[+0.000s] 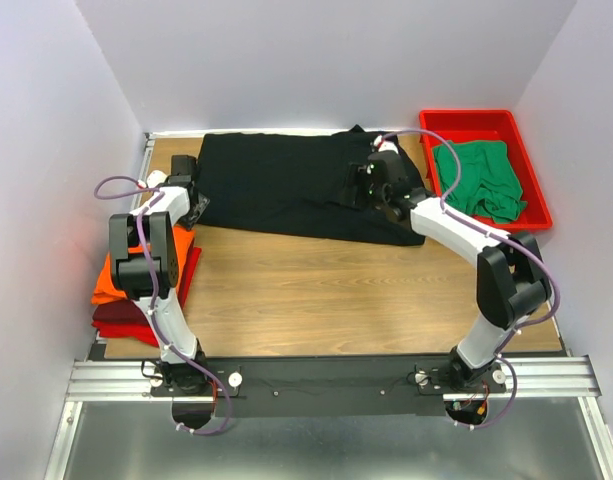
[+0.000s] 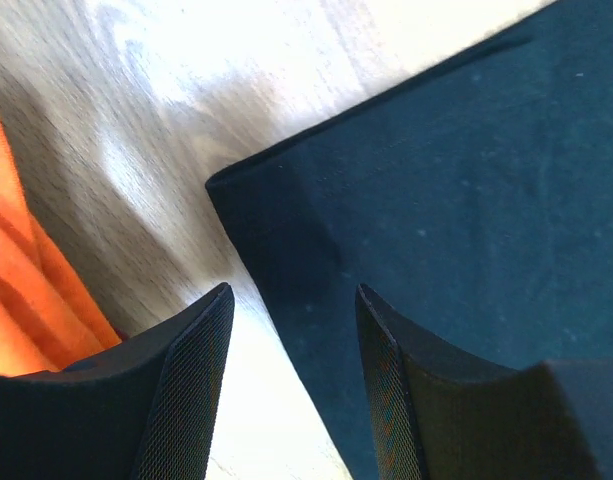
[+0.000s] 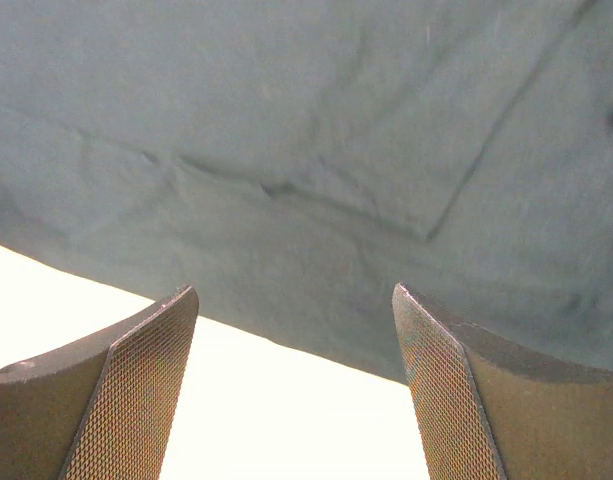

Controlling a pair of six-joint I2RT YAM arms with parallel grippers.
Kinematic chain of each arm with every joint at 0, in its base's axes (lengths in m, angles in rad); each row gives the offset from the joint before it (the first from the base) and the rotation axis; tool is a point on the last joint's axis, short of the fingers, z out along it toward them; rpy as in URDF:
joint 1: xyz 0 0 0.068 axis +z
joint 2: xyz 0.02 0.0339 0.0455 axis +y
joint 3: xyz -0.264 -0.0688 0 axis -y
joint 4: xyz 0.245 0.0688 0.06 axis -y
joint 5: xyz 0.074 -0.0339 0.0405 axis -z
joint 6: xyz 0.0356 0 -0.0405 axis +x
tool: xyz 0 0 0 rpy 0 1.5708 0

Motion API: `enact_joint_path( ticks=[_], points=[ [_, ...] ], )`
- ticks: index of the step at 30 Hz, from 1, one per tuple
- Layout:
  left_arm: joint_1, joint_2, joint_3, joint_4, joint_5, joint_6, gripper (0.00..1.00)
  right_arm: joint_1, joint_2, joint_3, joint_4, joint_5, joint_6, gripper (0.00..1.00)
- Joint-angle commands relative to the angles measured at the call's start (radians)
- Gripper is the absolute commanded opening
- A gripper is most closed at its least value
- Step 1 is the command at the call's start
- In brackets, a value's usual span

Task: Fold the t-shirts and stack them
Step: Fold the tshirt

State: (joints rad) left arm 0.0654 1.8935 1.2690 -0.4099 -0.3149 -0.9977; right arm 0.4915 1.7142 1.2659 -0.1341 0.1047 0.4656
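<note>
Left gripper (image 2: pixel 294 300) spread and empty at the black t-shirt (image 1: pixel 286 185), left corner; right gripper (image 3: pixel 294 295) wide apart over its right edge. Shirt lies flat across the far table (image 1: pixel 316 290). Pinch both corners level, then fold straight.

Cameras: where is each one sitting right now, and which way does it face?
Top external: high behind the bases, looking down on the table; both arms show whole, reaching to the black shirt.
Left wrist: on the left arm, looking down past the open left gripper at the black shirt's corner and the orange shirt.
Right wrist: on the right arm, looking down past the open right gripper at the black shirt's edge.
Shared: all three show the black shirt.
</note>
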Motion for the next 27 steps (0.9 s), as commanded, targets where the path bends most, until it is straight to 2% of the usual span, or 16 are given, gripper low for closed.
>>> enact_joint_path(
  ticks=[1,11,18,20,23,27],
  points=[
    [0.011,0.024,0.020,0.011,-0.046,-0.022,0.60,0.009,-0.016,-0.075,-0.030,0.021,0.054,0.85],
    [0.053,0.068,0.021,0.020,-0.058,-0.018,0.58,-0.028,-0.096,-0.233,-0.035,0.064,0.103,0.86],
    [0.054,0.099,0.033,0.022,-0.062,0.007,0.34,-0.184,-0.160,-0.350,-0.044,0.056,0.153,0.88],
    [0.056,0.087,0.014,0.022,-0.076,0.007,0.16,-0.220,-0.171,-0.388,-0.045,0.064,0.153,0.88],
    [0.065,0.066,-0.028,0.029,-0.078,0.010,0.00,-0.254,-0.177,-0.410,-0.045,0.067,0.154,0.88],
    [0.089,0.030,-0.091,0.048,-0.073,0.016,0.00,-0.269,-0.183,-0.428,-0.042,0.092,0.156,0.88]
  ],
)
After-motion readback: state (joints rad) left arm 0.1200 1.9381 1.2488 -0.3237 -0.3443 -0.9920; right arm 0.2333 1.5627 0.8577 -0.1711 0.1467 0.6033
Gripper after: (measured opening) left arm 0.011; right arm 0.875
